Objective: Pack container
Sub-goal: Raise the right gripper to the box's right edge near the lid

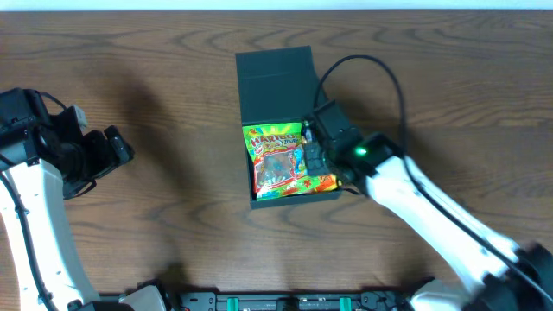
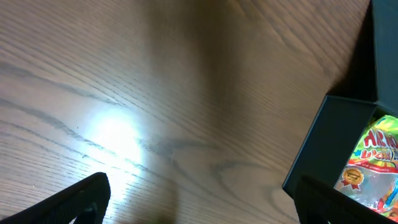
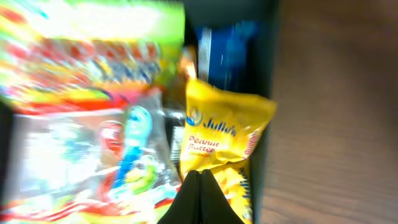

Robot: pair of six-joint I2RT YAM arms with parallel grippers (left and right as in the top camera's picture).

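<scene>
The dark green container (image 1: 294,199) stands open at mid-table, its flap lid (image 1: 275,82) folded back. Inside lies a colourful candy bag (image 1: 281,160), seen large and blurred as the candy bag (image 3: 87,112) in the right wrist view. Beside it along the right wall are a yellow Julie's peanut butter packet (image 3: 221,130) and a blue packet (image 3: 227,56). My right gripper (image 1: 309,147) hangs over the box's right side; the right gripper (image 3: 199,177) is shut, tips at the yellow packet's lower end. My left gripper (image 1: 121,149) is open at the far left; the left gripper (image 2: 202,196) holds nothing.
Bare wooden tabletop (image 2: 155,93) lies under the left gripper, with the container's left wall (image 2: 323,143) and the candy bag (image 2: 373,162) at that view's right edge. A black cable (image 1: 371,69) loops behind the right arm. Table wood (image 3: 336,112) shows right of the box wall.
</scene>
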